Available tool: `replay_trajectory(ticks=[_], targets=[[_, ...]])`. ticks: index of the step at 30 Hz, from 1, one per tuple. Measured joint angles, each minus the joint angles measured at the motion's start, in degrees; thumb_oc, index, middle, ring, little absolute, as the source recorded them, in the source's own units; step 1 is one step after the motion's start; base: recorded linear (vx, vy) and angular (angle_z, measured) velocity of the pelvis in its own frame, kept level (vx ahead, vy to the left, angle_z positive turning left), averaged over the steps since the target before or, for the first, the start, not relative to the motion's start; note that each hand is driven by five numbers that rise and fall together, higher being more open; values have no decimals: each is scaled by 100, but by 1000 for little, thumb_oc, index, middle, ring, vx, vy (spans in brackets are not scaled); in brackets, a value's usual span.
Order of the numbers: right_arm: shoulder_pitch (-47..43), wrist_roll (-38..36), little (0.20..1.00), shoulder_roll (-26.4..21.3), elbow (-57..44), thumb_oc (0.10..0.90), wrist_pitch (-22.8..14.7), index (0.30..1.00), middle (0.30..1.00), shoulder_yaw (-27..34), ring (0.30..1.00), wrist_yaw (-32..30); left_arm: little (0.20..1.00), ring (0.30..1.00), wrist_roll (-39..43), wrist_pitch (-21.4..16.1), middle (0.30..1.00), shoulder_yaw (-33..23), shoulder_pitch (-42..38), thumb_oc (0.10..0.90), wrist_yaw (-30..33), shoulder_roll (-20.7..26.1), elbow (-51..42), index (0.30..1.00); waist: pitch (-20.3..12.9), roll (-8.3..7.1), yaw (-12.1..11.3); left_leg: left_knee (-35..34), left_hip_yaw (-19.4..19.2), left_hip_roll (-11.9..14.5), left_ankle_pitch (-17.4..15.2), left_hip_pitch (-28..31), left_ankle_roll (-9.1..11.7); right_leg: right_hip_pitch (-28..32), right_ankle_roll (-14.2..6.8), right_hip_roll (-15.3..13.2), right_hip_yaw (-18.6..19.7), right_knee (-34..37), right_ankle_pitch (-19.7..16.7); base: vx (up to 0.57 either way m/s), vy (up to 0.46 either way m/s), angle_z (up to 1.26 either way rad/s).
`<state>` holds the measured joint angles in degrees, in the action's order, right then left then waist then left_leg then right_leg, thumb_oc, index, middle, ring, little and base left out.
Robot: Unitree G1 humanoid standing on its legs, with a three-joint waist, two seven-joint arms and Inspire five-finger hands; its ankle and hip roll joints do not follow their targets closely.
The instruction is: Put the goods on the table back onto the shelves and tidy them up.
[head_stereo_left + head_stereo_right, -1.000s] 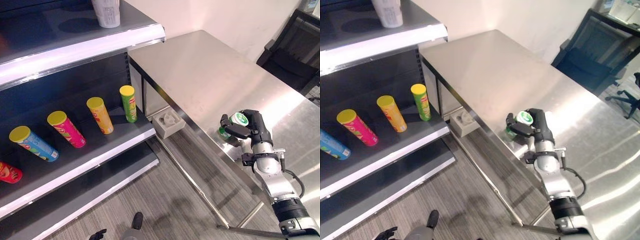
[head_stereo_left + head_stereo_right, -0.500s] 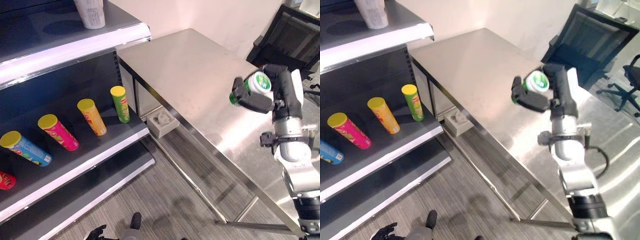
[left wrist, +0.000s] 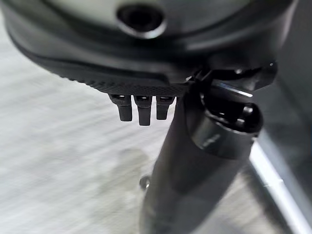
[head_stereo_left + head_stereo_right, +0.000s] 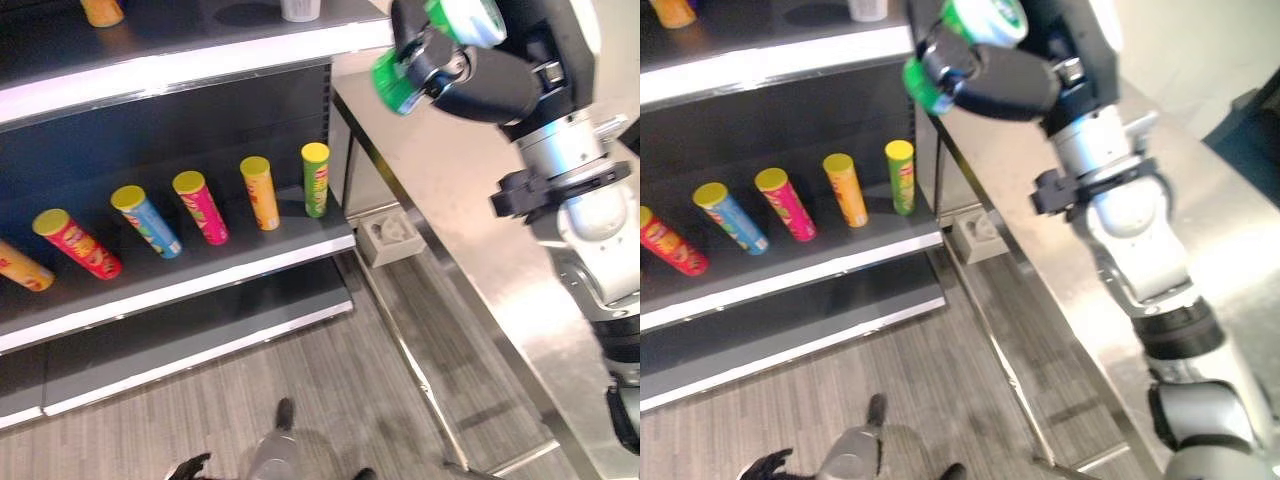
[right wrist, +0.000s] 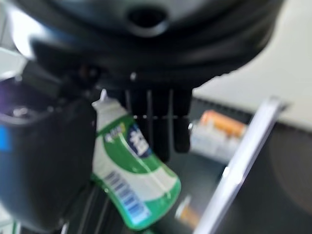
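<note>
Shelves [image 4: 190, 60] beside desk [image 4: 470, 230]; right robot hand [image 4: 480, 75] grips green can [image 4: 400, 80], best stood upright on the shelf above the row.

Table [image 4: 470, 230]: brushed steel, dull sheen. Shelves [image 4: 200, 275]: matt dark boards, glossy white edging. Green can [image 5: 129, 170]: glossy printed wrap. Floor [image 4: 330, 400]: grey wood-grain, matt.

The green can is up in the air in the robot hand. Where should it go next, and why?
Probably a short carry further toward the shelf unit. The right robot hand is curled round the green can, raised beside the top shelf, above the steel table. On the middle shelf a row of tubes ends with a green tube, but it could go on the shelf above.
</note>
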<state>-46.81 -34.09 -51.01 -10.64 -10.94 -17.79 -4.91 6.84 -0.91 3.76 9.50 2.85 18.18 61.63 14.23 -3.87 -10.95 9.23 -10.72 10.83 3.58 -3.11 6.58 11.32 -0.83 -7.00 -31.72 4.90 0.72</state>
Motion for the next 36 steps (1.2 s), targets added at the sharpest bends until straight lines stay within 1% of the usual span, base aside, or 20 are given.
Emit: replay_trajectory(ticks=[2,4,6,7,8,9,10,12,17,21,23,26,27,28,29,30,31,32,34,36], targets=[[-189,-90,300,-136,-55,400,-1,300,300,-274,300,-23,900,900,-1,-5,900,13,67,800,-9,-114,54,900,-100,167,250,-182,-255,179,27,331,27,154,-52,-44,-118,-40,-21,28,158,57],[-424,-92,300,-198,-141,400,-3,300,300,-323,300,40,900,900,-40,-5,900,61,-42,800,9,-72,5,900,-168,194,416,-799,-281,-214,-18,588,59,219,-229,-308,-127,-183,-134,84,276,101],[-653,-93,300,22,-42,400,-3,300,300,-370,300,53,900,900,-14,-7,900,58,-88,800,5,-48,-161,900,-234,265,314,-1177,-202,-374,46,736,-147,134,-244,-537,-132,-551,-130,48,196,73],[-825,-88,300,86,74,400,-5,300,300,-539,300,73,900,900,-12,-6,900,68,-133,800,-1,-87,-214,900,-340,403,243,-1358,-78,-375,64,795,-274,-54,-438,-580,-120,-793,32,22,176,44],[-980,-88,300,109,164,400,5,300,300,-683,300,77,900,900,-11,-7,900,62,-185,800,6,-69,-264,900,-377,421,200,-1383,11,-396,56,779,-288,-68,-572,-511,-88,-495,103,11,187,48],[-1114,-59,300,153,244,400,30,300,300,-804,300,105,900,900,-2,-7,900,44,-240,800,14,-27,-332,900,-397,385,116,-1381,92,-468,51,767,-301,-146,-592,-464,-90,-192,-24,10,239,36],[-1173,-15,300,306,391,400,34,300,300,-847,300,107,900,900,0,-10,900,51,-239,800,-9,54,-392,900,-482,242,16,-1384,118,-612,37,754,-317,-241,-580,-516,-84,-28,-569,-2,127,34],[-1198,13,300,632,716,400,44,300,300,-904,300,98,900,900,38,-24,900,61,-219,800,-5,27,-415,900,-702,181,-89,-1427,180,-720,21,780,-330,-196,-714,-606,-256,27,-597,4,149,24],[-1264,250,300,733,1055,400,59,300,300,-934,300,81,900,900,165,-57,900,58,-64,800,-36,-34,-245,900,-733,159,-270,-1429,196,-847,-4,743,-323,-197,-740,-696,-266,7,-617,12,193,2],[-1270,462,300,886,1652,400,185,300,300,-939,300,-63,900,900,163,-50,900,64,80,800,-81,-42,-139,900,-738,171,-276,-1363,260,-948,-38,673,-380,-227,-782,-852,-336,-97,-629,24,190,9],[-1293,624,300,885,1968,400,234,300,300,-997,300,-99,900,900,162,-44,900,88,94,800,-101,-73,-143,900,-754,226,-334,-1243,310,-1038,-208,564,-560,-412,-874,-1106,-337,-596,-539,15,113,19],[-1291,702,300,750,2141,400,328,300,300,-1163,300,-168,900,900,160,-50,900,259,35,800,-86,37,-153,900,-739,231,-313,-1253,465,-1194,-160,566,-630,-586,-830,-1374,-289,-1112,-505,-67,-28,35],[-1316,732,300,543,2210,400,292,300,300,-1215,300,-165,900,900,202,-40,900,372,-157,800,-85,144,-237,900,-688,318,-180,-1275,854,-1128,-16,429,-762,-1027,-840,-1287,646,-1700,-181,37,-109,89],[-1432,750,300,522,2420,400,279,300,300,-1284,300,-169,900,900,216,-57,900,428,-251,800,-88,236,-346,900,-648,361,-35,-1272,1034,-1023,41,312,-754,-1176,-977,-902,1562,-1508,81,31,-84,107],[-1588,755,300,505,2674,400,338,300,300,-1418,300,-171,900,900,218,-75,900,451,-379,800,-90,313,-397,900,-634,341,-2,-1275,1161,-1000,91,244,-737,-1234,-1077,-678,2029,-1044,131,53,-115,76],[-1643,807,300,445,2888,400,352,300,300,-1445,300,-167,900,900,234,-93,900,457,-547,800,-88,389,-449,900,-584,246,-81,-1337,1235,-1063,144,247,-698,-1301,-1032,-602,2140,-692,63,65,-161,122],[-1694,813,300,440,3288,400,422,300,300,-1441,300,-232,900,900,371,-192,900,463,-623,800,-84,567,-743,900,-560,-36,-16,-1409,1588,-1296,157,235,-627,-1133,-850,-547,2185,41,-479,147,-207,125],[-1860,823,300,628,3269,400,422,300,300,-1460,300,-276,900,900,442,-221,900,459,-513,800,-77,481,-804,900,-552,-12,-119,-1436,1723,-1134,116,321,-461,-981,-720,-360,2053,85,-668,240,-327,149],[-2008,894,300,677,3464,400,466,300,300,-1536,300,-275,900,900,455,-152,900,393,-160,800,-89,58,-591,900,-574,-71,-286,-1434,2015,-783,4,591,-205,-496,-526,20,1550,95,-373,197,-300,76],[-2069,975,300,626,3461,400,489,300,300,-1536,300,-274,900,900,519,-153,900,398,30,800,-93,-16,-591,900,-627,-148,-373,-1433,2065,-678,-37,619,-117,-429,-456,128,1463,88,-261,53,-107,29]])
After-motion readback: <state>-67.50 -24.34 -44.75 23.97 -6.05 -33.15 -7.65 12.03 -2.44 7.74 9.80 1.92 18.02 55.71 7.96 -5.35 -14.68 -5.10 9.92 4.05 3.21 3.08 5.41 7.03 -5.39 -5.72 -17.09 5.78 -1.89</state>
